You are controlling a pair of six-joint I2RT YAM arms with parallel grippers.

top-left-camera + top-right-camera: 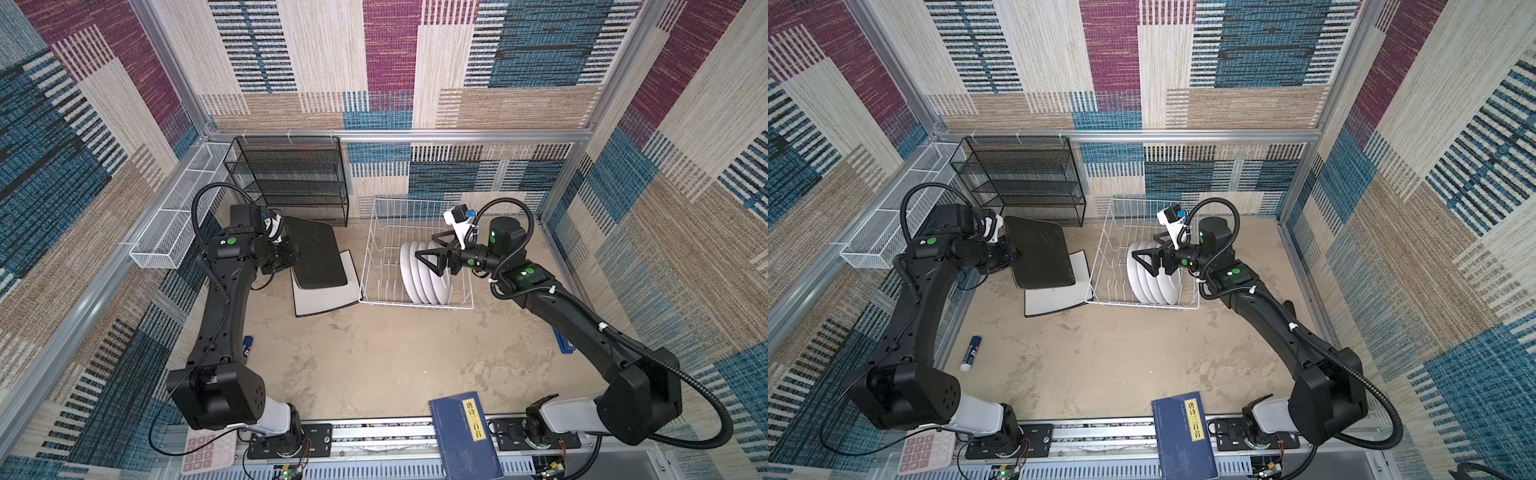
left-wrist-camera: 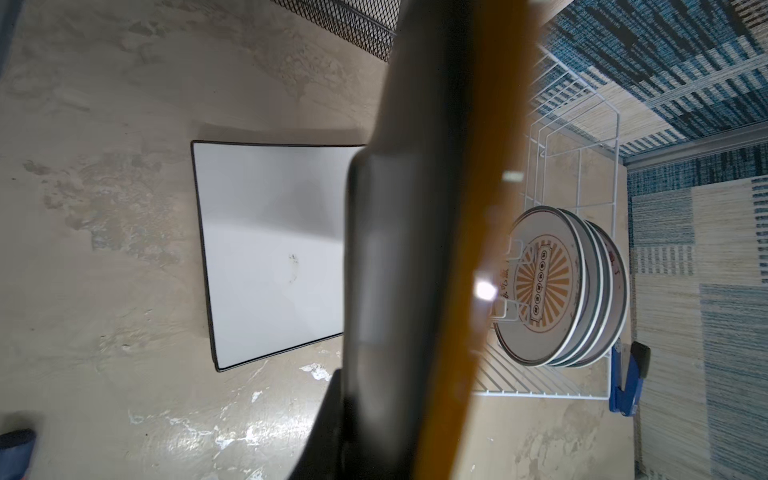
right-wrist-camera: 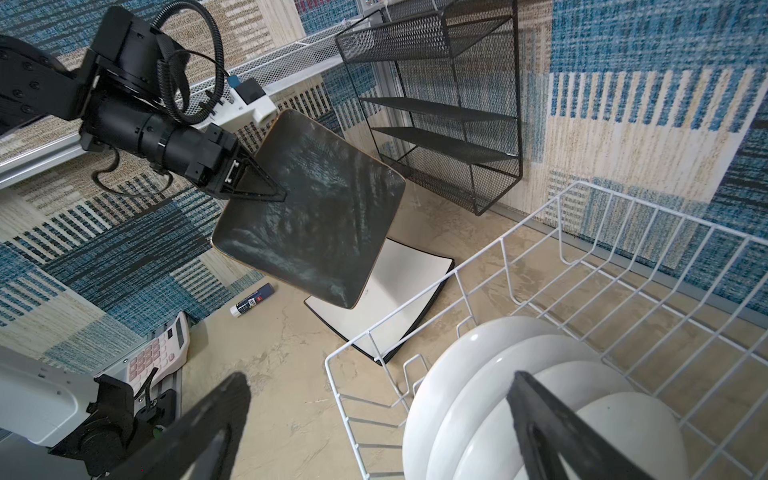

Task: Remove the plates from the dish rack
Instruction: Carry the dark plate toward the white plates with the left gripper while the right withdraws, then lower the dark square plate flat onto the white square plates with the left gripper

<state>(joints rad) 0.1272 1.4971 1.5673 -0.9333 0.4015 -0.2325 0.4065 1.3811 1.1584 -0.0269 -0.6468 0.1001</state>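
Black square plate (image 3: 316, 208) is out of the rack and up in the air, tilted, with the left claw (image 3: 282, 194) clamped on one edge of it. It's hanging right over the white square plate (image 1: 328, 297), which lies flat on the desk (image 1: 374, 365) just left of the rack.

The white thin-wire dish rack (image 1: 415, 305) sits mid-desk toward the back wall. Four round white plates (image 1: 419, 274) are standing on edge in its right half, packed close together. In the left wrist view the nearest one (image 2: 540, 286) shows an orange sunburst print.

The right claw (image 1: 430, 253) is over those round plates with its jaws spread wide and nothing in them. One finger (image 3: 552, 428) sits in front of the plates in the right wrist view. I can't tell if it's actually touching them.

Further out, the black mesh shelf unit (image 1: 291, 183) stands against the back wall behind the square plate, and the long white mesh trough (image 1: 174, 224) runs along the left wall. A glue stick (image 1: 971, 353) lies by the left arm. At the front edge there's a blue book (image 1: 465, 440) and a pink calculator (image 1: 203, 453).
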